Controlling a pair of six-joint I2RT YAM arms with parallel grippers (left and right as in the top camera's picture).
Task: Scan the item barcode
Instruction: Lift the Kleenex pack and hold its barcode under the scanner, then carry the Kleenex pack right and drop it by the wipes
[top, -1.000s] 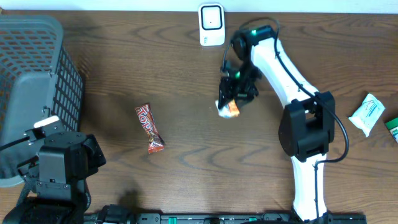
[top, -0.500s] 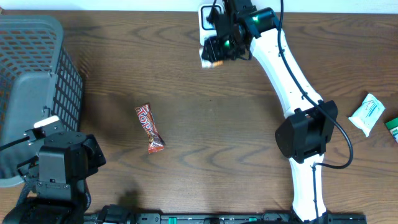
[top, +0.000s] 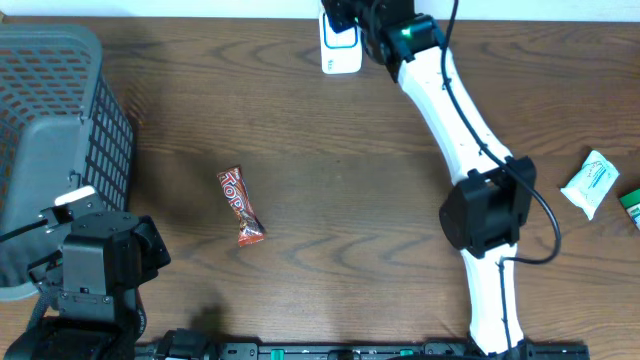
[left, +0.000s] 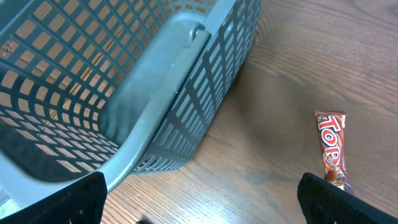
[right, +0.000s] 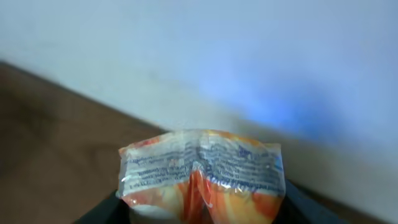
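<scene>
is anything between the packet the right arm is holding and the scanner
Nothing visible. The packet, held in the right jaws, hangs right by the white scanner at the far edge of the table; the gap itself is hidden from overhead. The candy bar lies far off, mid-table.

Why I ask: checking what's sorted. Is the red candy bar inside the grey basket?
No, the red candy bar lies on the table, outside the grey basket.

Right claw (right: 202, 208) clamped, left claw (left: 208, 200) wide open
</scene>
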